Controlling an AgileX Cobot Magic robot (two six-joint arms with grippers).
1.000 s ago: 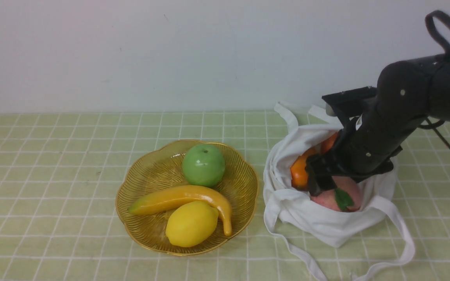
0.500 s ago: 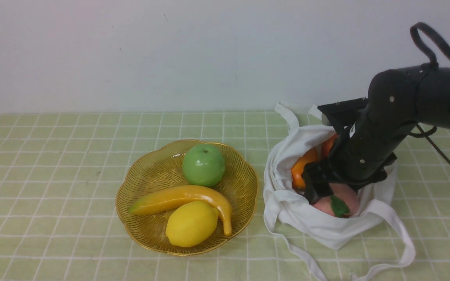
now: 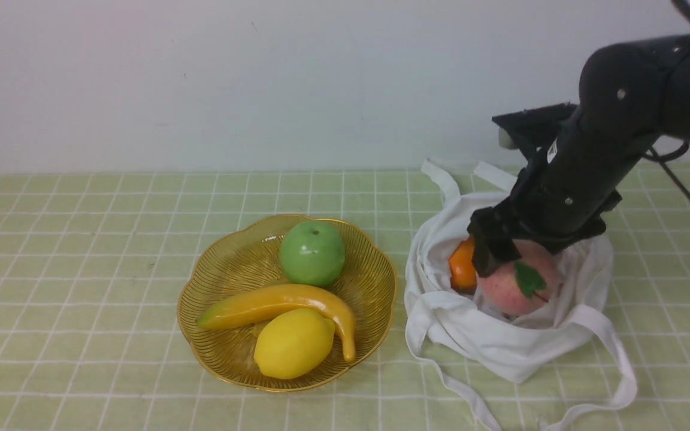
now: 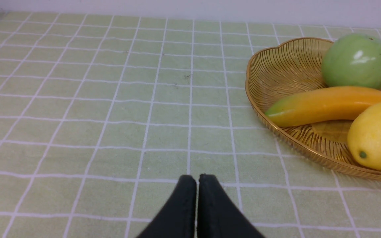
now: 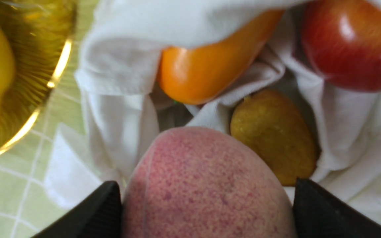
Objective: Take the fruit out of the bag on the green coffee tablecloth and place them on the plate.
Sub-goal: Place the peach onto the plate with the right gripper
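My right gripper (image 3: 516, 269) is shut on the fuzzy pink peach (image 3: 518, 284) and holds it just above the open white bag (image 3: 489, 335). In the right wrist view the peach (image 5: 207, 185) fills the space between the fingers (image 5: 316, 205). Below it in the bag lie the orange elongated piece (image 5: 207, 69), the brown oval one (image 5: 273, 132) and the red apple (image 5: 349, 46). The amber plate (image 3: 225, 263) stands left of the bag on the green checked tablecloth (image 3: 81, 239). My left gripper (image 4: 197, 180) is shut and empty over bare cloth left of the plate (image 4: 276, 66).
The plate holds a green apple (image 3: 312, 252), a yellow banana (image 3: 279, 302) and a lemon (image 3: 294, 342). The bag's long straps (image 3: 614, 365) trail over the cloth at the front right. A white wall stands behind the table.
My right gripper has risen with the peach in it, lifting it out of the bag's hollow. The bag's cloth has shifted slightly. The left arm has not moved.
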